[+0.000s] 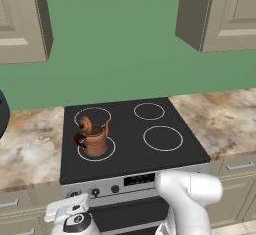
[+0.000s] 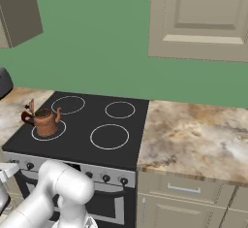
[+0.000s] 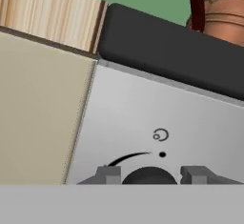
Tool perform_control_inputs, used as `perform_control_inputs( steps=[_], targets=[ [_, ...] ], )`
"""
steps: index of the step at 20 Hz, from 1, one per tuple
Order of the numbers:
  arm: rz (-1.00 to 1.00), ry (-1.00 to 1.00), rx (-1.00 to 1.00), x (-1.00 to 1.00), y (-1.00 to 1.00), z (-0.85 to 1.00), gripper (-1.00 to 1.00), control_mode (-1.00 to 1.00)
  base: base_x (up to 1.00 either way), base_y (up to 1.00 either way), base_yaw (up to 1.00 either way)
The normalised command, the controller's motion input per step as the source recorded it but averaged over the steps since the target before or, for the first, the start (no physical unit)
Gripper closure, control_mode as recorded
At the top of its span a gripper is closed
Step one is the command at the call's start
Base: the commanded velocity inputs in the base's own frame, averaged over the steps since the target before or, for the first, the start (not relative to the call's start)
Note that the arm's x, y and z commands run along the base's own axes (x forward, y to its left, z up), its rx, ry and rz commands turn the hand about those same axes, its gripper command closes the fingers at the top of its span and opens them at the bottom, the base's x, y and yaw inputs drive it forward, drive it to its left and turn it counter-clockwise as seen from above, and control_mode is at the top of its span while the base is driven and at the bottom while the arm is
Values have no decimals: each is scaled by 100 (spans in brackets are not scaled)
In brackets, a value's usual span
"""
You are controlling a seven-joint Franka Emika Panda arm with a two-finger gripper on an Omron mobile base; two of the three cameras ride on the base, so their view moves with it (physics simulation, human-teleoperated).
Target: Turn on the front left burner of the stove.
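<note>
While apart — knob (image 3: 149, 176) between fingers (image 3: 109, 174)

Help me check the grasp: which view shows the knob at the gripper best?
The hand view: the black knob sits between the gripper fingertips on the stove panel. In the left base view the robot's wrist blocks it; the right base view shows only other knobs.

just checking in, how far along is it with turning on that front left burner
Done: the end effector has reached the stove control panel, its fingers either side of a black knob. In hand: the grip on that knob, not yet closed; contact is unclear. Left: the turn, since the front left burner, under the copper kettle, is not glowing.
</note>
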Motion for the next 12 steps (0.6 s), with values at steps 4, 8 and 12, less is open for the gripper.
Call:
perform_control_inputs(
  steps=[4,8,12],
  targets=[
    [6,28,-63,-22,0,-70,100,-100,0,0,0],
    [31,29,-63,-38,0,-78,100,-100,0,0,0],
    [42,25,-61,-58,0,-96,100,-100,0,0,0]
  ],
)
